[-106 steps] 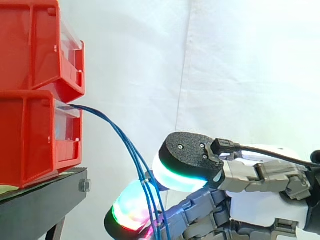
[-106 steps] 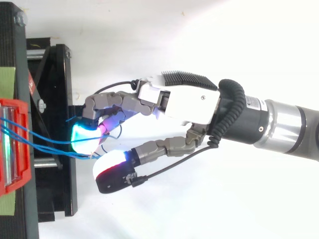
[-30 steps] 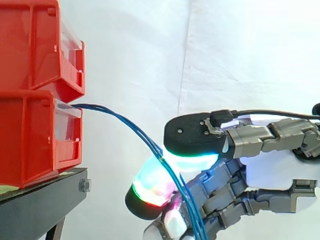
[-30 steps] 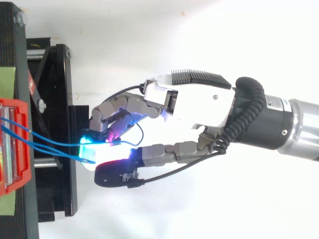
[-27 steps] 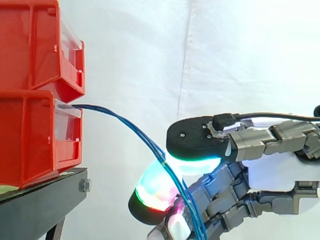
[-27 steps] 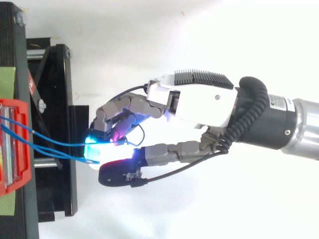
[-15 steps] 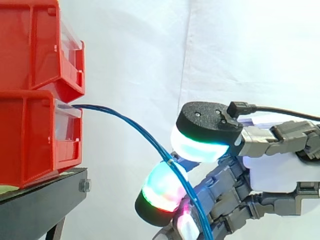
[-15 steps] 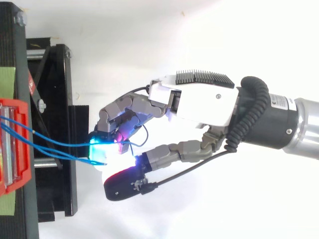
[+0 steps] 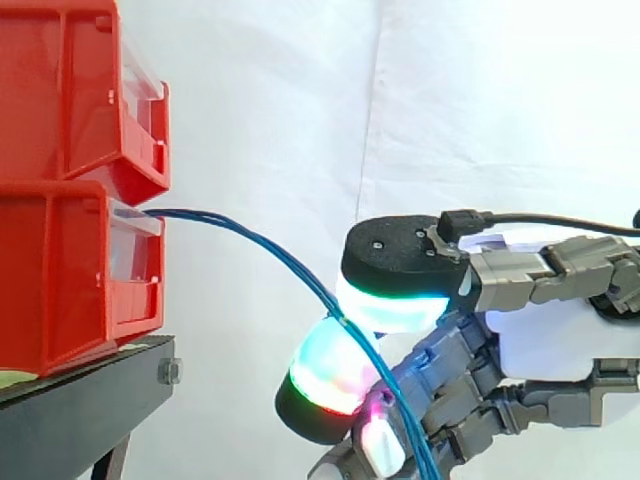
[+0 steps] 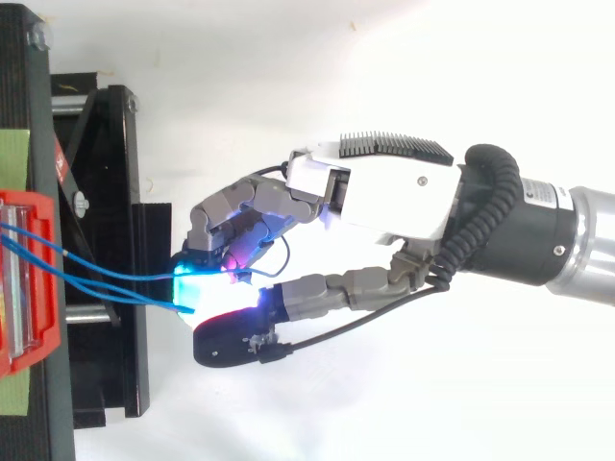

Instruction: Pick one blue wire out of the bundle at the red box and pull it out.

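– Several blue wires (image 9: 250, 238) leave the front of the lower red box (image 9: 60, 270) and arc down, away from it, into the hand (image 10: 384, 197).
– Has it got them?
– Its fingers are curled, and the thumb (image 9: 395, 295) sits over a glowing fingertip (image 9: 325, 375) with the wires running between the two. It looks like a pinch, but I can't tell how many strands are caught.
– Which way do they lie?
– The long axis runs from the box mouth out to the pinch, past the edge of the stand (image 9: 90, 400) under the box, then drops below the hand.
– So the pull?
– I'd judge straight away from the box, along that line. The risk is dragging the whole bundle rather than one wire.
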### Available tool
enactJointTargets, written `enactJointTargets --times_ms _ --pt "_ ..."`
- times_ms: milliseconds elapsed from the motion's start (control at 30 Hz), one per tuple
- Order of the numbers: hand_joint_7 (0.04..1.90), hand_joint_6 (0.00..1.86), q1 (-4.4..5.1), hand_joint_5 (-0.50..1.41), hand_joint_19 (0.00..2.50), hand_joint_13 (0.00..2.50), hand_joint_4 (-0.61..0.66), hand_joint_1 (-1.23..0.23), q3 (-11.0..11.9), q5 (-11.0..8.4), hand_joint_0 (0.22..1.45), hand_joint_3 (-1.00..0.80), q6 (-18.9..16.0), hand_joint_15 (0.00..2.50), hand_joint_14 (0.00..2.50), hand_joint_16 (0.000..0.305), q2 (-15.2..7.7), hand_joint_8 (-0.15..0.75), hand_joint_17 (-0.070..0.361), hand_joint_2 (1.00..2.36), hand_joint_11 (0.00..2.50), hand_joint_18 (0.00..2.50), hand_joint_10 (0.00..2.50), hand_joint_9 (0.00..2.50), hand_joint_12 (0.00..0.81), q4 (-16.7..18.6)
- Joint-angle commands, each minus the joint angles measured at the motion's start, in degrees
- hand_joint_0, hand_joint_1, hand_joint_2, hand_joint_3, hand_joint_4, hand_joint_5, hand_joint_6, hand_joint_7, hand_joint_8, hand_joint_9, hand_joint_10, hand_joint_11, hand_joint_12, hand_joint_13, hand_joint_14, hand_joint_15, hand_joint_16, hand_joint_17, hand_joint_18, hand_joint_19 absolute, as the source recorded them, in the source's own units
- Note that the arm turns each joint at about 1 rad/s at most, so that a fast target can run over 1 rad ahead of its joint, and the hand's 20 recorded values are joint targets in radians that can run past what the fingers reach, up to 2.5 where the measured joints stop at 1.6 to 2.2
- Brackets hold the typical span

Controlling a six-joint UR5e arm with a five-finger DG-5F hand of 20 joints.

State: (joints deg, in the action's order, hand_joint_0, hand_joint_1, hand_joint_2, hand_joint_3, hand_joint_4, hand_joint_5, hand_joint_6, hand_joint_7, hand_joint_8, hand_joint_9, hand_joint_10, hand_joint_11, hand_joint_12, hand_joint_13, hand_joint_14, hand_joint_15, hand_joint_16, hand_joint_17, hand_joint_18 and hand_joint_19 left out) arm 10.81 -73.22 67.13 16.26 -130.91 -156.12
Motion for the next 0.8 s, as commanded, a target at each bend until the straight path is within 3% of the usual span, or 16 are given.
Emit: enactJointTargets --times_ms 0,267,400,533,767 --pt "1.01 0.95 0.00 -0.19 0.41 0.73 0.30 -0.75 0.27 0.10 0.62 -0.44 0.00 0.31 0.01 0.063 0.05 0.421 0.142 1.00 0.71 0.80 0.02 0.84 0.468 -0.68" --pt "1.01 0.94 -0.09 -0.17 0.42 0.80 0.31 -0.73 0.36 0.10 0.56 -0.50 0.00 0.34 0.01 0.064 0.22 0.425 0.143 1.00 0.75 0.85 0.02 0.93 0.475 -2.00" --pt "1.05 0.92 0.00 -0.16 0.45 0.82 0.32 -0.49 0.36 0.10 0.50 -0.50 0.00 0.35 0.01 0.068 0.13 0.444 0.153 1.00 0.73 0.88 0.02 0.97 0.506 -2.09" --pt "1.10 0.90 -0.09 -0.15 0.50 0.80 0.29 -0.38 0.36 0.10 0.56 -0.50 0.00 0.36 0.01 0.064 0.31 0.423 0.144 1.00 0.70 0.84 0.02 0.97 0.485 -2.26" --pt "1.13 0.90 -0.18 -0.15 0.47 0.81 0.30 -0.62 0.36 0.10 0.59 -0.30 0.00 0.36 0.01 0.063 0.31 0.429 0.142 1.02 0.71 0.85 0.02 0.96 0.479 -2.26"
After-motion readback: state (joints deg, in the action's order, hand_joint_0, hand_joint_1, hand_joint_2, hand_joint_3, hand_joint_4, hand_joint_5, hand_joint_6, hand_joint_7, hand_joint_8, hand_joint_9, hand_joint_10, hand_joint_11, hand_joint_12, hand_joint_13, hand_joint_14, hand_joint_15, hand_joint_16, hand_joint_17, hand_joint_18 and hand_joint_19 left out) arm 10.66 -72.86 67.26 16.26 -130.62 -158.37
